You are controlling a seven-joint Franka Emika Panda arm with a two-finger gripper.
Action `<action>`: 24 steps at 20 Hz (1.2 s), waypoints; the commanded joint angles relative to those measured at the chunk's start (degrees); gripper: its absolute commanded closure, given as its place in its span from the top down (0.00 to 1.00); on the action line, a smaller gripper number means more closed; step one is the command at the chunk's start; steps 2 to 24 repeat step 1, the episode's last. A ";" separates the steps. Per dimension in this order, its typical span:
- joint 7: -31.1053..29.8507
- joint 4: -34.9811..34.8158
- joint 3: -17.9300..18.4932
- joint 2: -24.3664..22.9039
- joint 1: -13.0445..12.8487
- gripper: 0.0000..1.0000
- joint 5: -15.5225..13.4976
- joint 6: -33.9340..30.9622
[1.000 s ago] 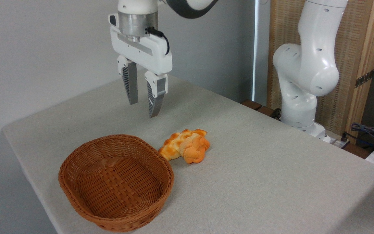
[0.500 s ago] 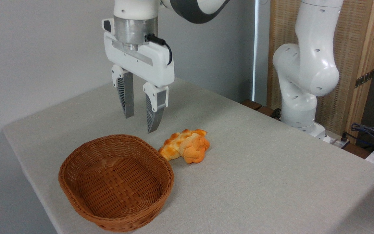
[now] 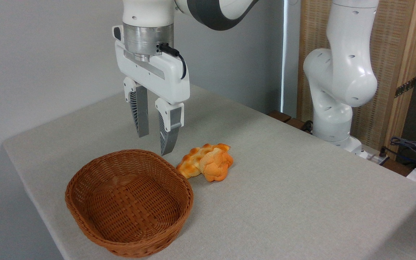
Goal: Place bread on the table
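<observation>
1. The fixed camera is the only view, and it shows my gripper (image 3: 154, 144) hanging point-down above the table (image 3: 284, 187), over the far rim of the basket (image 3: 128, 202).
2. My 2 fingers (image 3: 139, 115) stand apart with a clear gap between them, and nothing sits in that gap.
3. The tip of the nearer finger shows just above the basket's back edge; I cannot tell whether it is directly over the rim or a little behind it.
4. The bread (image 3: 193, 160) lies on the cloth-covered table, just beside the basket's right side, close to the rim though I cannot tell if it touches.
5. It is a braided loaf with a golden-brown crust, and only its left and back parts show.
6. A round orange bun (image 3: 217, 167) lies in front of and against the loaf's right end, hiding part of it.
7. Both pieces sit to the right of my fingertips and lower in the picture, clear of my fingers.
8. The basket is brown wicker, oval, standing upright near the table's front left edge, with nothing visible inside it.
9. My arm's white base (image 3: 332, 108) stands past the table's far right edge, in front of a wooden panel (image 3: 392, 72).
</observation>
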 commanded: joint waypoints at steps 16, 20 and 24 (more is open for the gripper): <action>-0.30 1.05 0.31 0.98 -0.25 1.00 -0.42 0.14; -0.30 1.05 0.31 0.98 -0.25 1.00 -0.42 0.14; -0.30 1.05 0.31 0.98 -0.25 1.00 -0.42 0.14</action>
